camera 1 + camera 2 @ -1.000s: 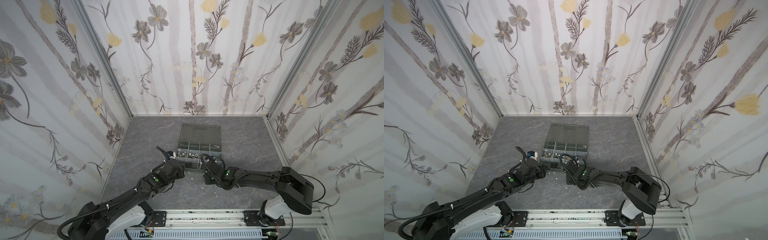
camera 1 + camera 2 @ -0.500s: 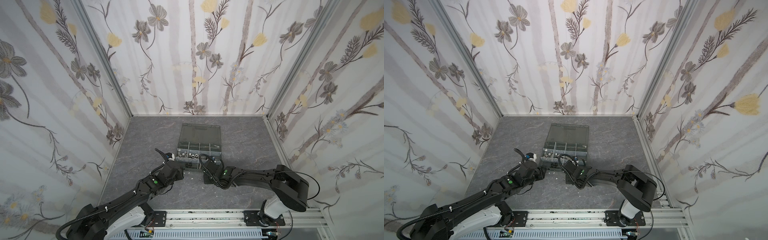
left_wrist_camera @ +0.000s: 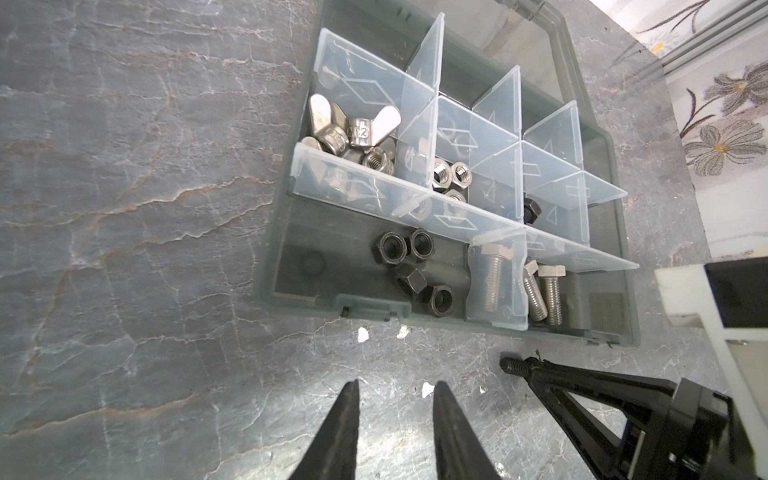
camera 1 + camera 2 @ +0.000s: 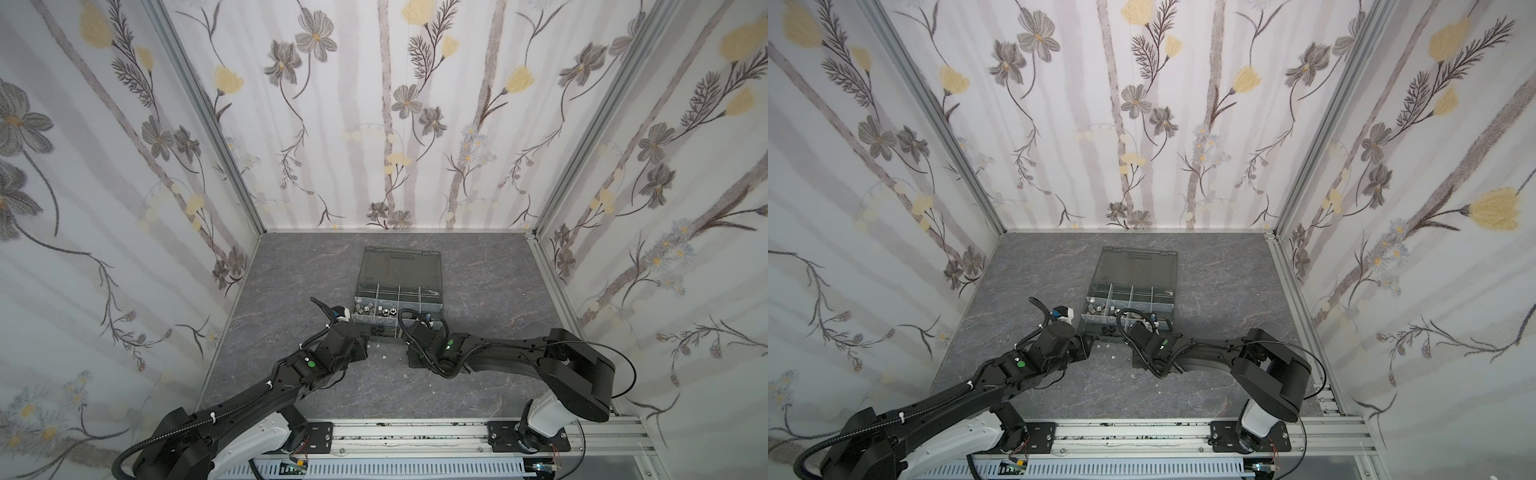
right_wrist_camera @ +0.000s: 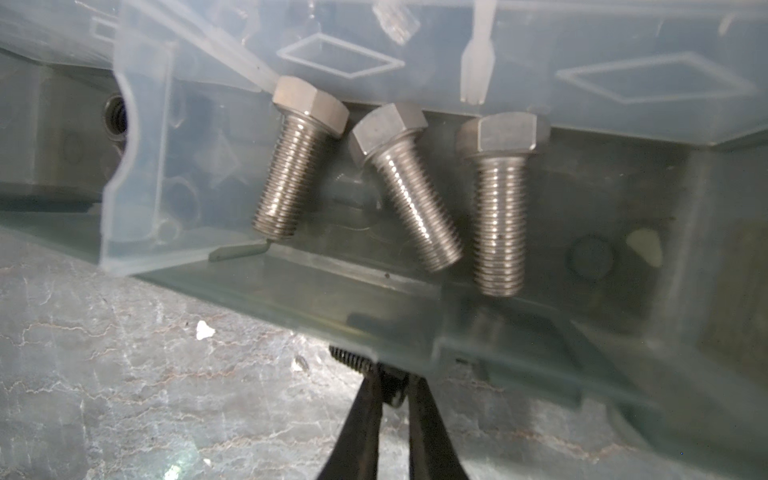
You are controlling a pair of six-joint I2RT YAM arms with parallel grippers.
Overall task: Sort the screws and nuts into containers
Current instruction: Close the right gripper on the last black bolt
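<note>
The dark grey organiser case (image 4: 434, 309) (image 4: 1170, 309) lies open at mid-floor, its containers split by pale dividers. Three silver screws (image 5: 415, 187) (image 3: 550, 299) lie in a front compartment. Black nuts (image 3: 415, 266) fill the compartment beside them. Wing nuts (image 3: 357, 124) and silver hex nuts (image 3: 451, 174) sit in compartments behind. My right gripper (image 5: 395, 376) (image 3: 536, 368) is low on the floor against the case's front wall. It is shut on a dark screw (image 3: 511, 366) (image 5: 353, 359) whose threaded end sticks out past the tips. My left gripper (image 3: 397, 382) hangs open over bare floor before the case, holding nothing.
The smoky lid (image 4: 401, 266) lies flat behind the compartments. Small white specks (image 3: 362, 333) dot the marbled floor along the case's front wall. Flowered walls (image 4: 124, 208) close in three sides, and a metal rail (image 4: 415, 432) runs along the near edge.
My right gripper's jaws have closed on the dark screw in front of the case. The left gripper has stayed open and has hardly moved.
</note>
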